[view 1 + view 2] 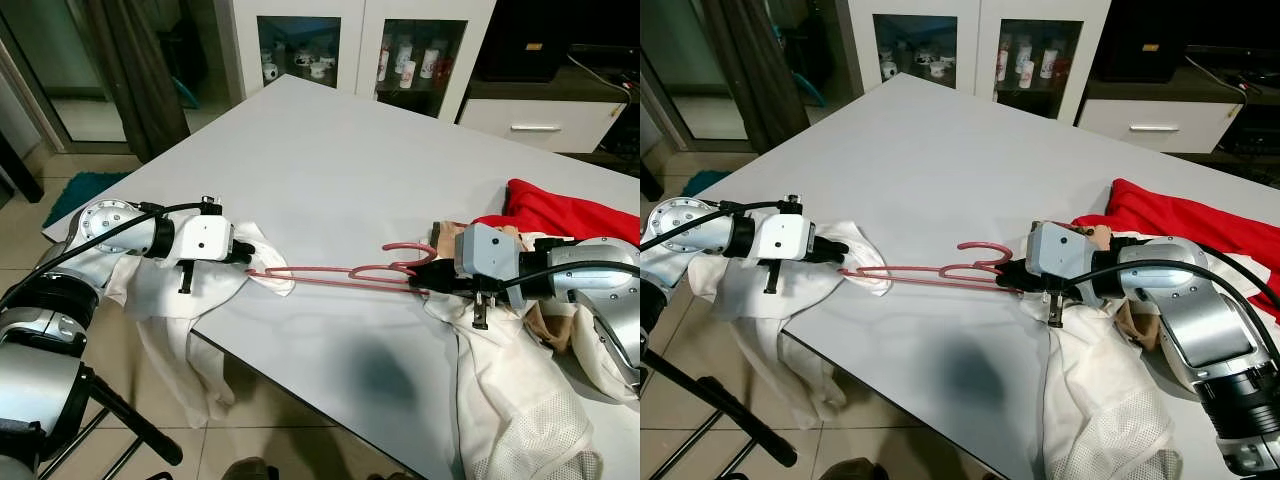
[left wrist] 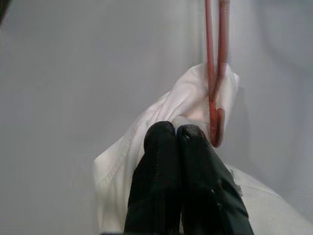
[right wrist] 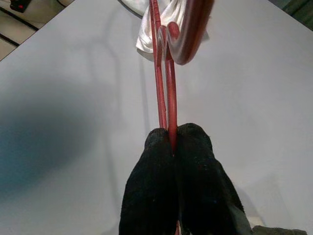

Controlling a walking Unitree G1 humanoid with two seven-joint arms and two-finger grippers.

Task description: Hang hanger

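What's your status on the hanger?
Right pincer shut on the pink hanger near its hook. Left pincer shut on white garment at hanger's far end. Hanger is held up over the table; not hung yet.

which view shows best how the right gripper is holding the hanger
The right wrist view: the right gripper is shut on the red hanger, whose bars run between its fingertips. Both eye views show the hanger held up whole over the table, the grip itself tiny. The left wrist view shows its far end.
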